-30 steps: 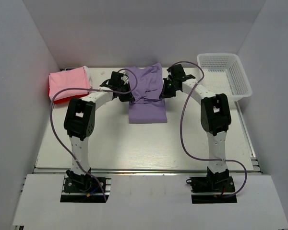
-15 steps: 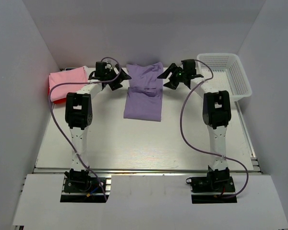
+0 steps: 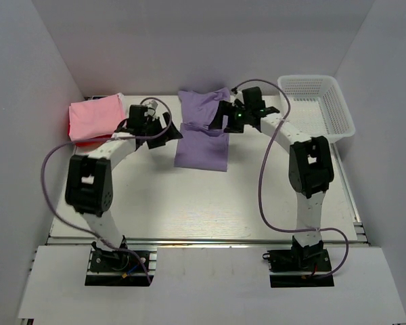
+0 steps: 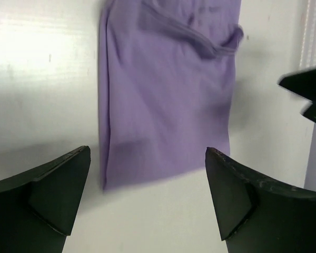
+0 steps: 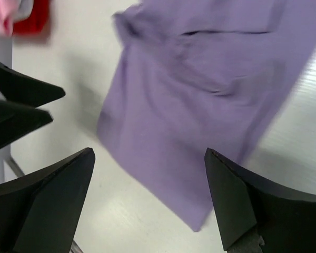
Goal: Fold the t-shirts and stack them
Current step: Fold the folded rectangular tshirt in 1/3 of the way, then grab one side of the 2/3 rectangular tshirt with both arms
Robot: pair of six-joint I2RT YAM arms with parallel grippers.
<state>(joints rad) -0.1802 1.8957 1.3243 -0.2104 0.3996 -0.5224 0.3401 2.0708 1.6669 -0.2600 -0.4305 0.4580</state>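
Basket (image 3: 340,112) overhead and left wrist only; lavender t-shirt (image 3: 201,141) everywhere

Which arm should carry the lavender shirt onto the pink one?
Left, likely: left gripper, open, sits between lavender shirt and pink shirt; right gripper is on the far side.

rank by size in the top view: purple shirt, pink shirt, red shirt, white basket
1. lavender t-shirt and white mesh basket: alike, no ranking
2. pink t-shirt
3. red t-shirt: only an edge shows under the pink

A t-shirt (image 3: 201,145) lies between the stacked t-shirts (image 3: 95,117) and the basket (image 3: 318,108).
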